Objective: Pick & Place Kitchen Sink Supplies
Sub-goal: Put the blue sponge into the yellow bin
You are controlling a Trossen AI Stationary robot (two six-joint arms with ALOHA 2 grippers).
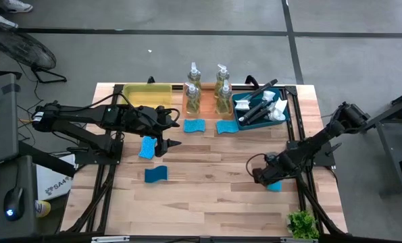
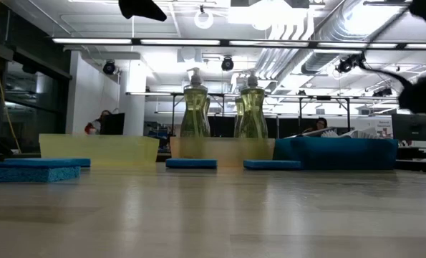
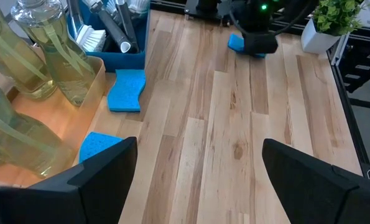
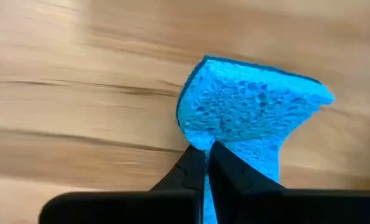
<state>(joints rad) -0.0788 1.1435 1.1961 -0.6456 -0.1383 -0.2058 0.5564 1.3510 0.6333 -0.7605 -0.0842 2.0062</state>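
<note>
My right gripper (image 1: pixel 268 177) points down at the table's right near part, shut on a blue wavy-edged sponge (image 4: pixel 247 112), which also shows in the high view (image 1: pixel 275 185). My left gripper (image 1: pixel 165 128) hovers open at the left with nothing between its fingers (image 3: pixel 104 180). Below and beside it lie loose sponges (image 1: pixel 148 146), (image 1: pixel 156 174), (image 1: pixel 194 125), (image 1: pixel 227 126), flat on the wood. Clear soap bottles (image 1: pixel 204 94) stand in the orange tray (image 1: pixel 185 108). Dish brushes (image 1: pixel 258 108) lie in the blue tray (image 1: pixel 239 123). My right gripper pinches the sponge near one edge (image 4: pixel 194 140) between its two shut fingers (image 4: pixel 191 168), squeezing it thin there. The fingers come from above, pointing down. The sponge sits tilted with a broad porous face turned up toward the wrist. I cannot tell whether its low end touches the table.
A yellow tray (image 1: pixel 146 94) stands at the far left beside the orange one. A small green plant (image 1: pixel 302 223) sits at the near right corner. Bare wood (image 1: pixel 214 196) stretches across the table's middle and near part.
</note>
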